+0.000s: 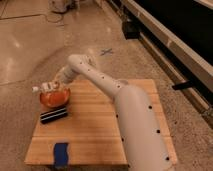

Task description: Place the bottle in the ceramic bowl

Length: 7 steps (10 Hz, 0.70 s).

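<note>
while arm stretches left, pincer (50,86) over ceramic bowl (54,97), releasing bottle (42,88)

One high camera behind the arm looks down at the gripper (50,87) over the wooden table (95,130).

A white robot arm (107,92) reaches left across a wooden table (95,135). Its gripper (51,86) hangs just over the orange-red ceramic bowl (54,98), with the whitish bottle (44,88) at its tip. A dark flat object (54,114) lies beside the bowl; blue tape (60,153) marks the near edge.
</note>
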Tool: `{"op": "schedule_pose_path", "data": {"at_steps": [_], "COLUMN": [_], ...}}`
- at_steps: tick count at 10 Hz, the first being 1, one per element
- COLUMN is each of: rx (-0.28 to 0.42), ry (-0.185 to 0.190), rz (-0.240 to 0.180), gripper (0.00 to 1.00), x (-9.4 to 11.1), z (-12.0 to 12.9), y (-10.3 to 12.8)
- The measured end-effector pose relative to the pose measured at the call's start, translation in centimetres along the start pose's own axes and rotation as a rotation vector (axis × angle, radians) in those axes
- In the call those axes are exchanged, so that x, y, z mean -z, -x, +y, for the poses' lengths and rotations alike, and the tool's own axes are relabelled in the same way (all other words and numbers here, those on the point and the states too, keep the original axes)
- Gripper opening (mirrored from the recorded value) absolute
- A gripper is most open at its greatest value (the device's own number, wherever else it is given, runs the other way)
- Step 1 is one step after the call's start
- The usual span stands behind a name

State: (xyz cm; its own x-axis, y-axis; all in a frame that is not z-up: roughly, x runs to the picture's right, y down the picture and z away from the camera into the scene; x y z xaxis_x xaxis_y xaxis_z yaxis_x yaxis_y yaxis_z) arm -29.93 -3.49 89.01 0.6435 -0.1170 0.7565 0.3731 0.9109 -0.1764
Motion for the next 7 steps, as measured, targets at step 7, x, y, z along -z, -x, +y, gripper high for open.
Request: {"op": "schedule_pose_path", "data": {"at_steps": [7], "rx": [0.004], "ry": [0.003], "rz": [-0.011], "gripper": [0.80], "x": [-0.77], "z": [0.41], "y": [0.51]}}
